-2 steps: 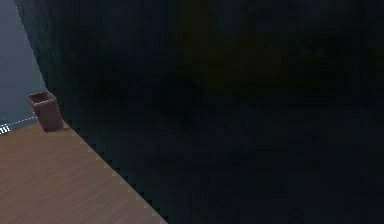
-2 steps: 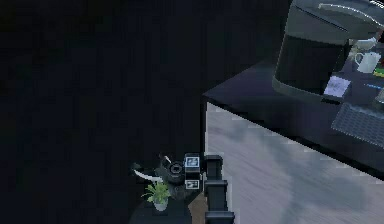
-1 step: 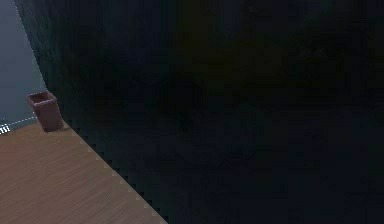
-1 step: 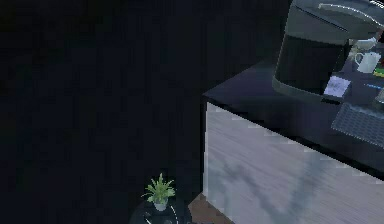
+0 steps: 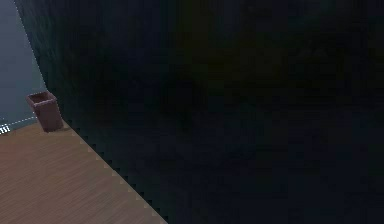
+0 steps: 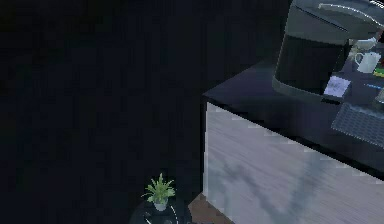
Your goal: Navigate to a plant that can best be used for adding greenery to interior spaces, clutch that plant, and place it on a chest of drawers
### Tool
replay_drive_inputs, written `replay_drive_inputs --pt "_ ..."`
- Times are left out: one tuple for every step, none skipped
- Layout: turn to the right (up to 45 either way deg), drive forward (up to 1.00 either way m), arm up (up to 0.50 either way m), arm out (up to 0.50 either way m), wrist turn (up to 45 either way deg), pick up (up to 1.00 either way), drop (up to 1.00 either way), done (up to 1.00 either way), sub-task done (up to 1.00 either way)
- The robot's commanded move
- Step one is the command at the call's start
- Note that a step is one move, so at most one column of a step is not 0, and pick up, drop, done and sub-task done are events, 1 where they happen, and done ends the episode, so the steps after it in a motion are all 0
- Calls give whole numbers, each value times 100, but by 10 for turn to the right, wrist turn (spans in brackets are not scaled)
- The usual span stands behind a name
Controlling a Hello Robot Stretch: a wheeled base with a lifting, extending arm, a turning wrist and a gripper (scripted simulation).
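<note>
A small green plant [image 6: 159, 190] in a pale pot stands on a dark round surface [image 6: 160, 214] at the bottom middle of the arm side view. It is tiny, with spiky leaves spreading upward.
A dark wall [image 5: 230, 110] looms close across the forward view, with wooden floor [image 5: 50, 180] at the lower left and a brown bin [image 5: 43, 110] near the far wall. In the arm side view, a pale-fronted counter [image 6: 270, 165] with a dark top carries a large dark appliance [image 6: 320, 45] and a white mug [image 6: 367, 62].
</note>
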Motion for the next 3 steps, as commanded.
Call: replay_drive_inputs --pt "0 0 10 0 0 0 0 0 0" --pt "0 0 42 0 0 0 0 0 0" --pt "0 0 0 0 -450 0 0 0 0"
